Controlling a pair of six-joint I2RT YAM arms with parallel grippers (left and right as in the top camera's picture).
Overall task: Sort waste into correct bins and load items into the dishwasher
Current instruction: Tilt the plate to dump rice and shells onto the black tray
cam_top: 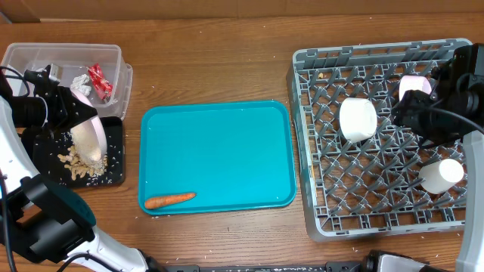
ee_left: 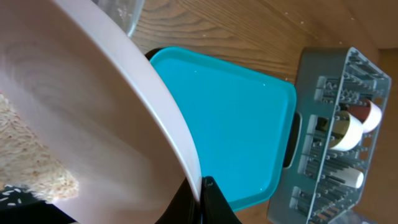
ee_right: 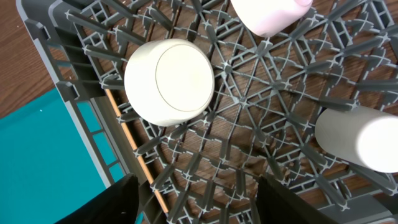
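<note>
- Bowl (cam_top: 88, 136) tilted over the black bin (cam_top: 115, 151), rice scraps (cam_top: 76, 165) in both; my left gripper (ee_left: 202, 193) pinches its rim.
- Clear bin (cam_top: 45, 57): red wrapper (cam_top: 99, 81), crumpled paper (cam_top: 81, 81).
- Teal tray (cam_top: 219, 151): one carrot (cam_top: 169, 199).
- Rack (cam_top: 318, 219): three cups; my right gripper (ee_right: 196, 199) hangs above, jaws wide, empty.

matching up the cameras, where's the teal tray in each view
overhead: teal tray at centre, left of the grey rack.
left wrist: centre, between bowl and rack.
right wrist: bottom-left corner, beside the rack.
shared landmark: the rack.
</note>
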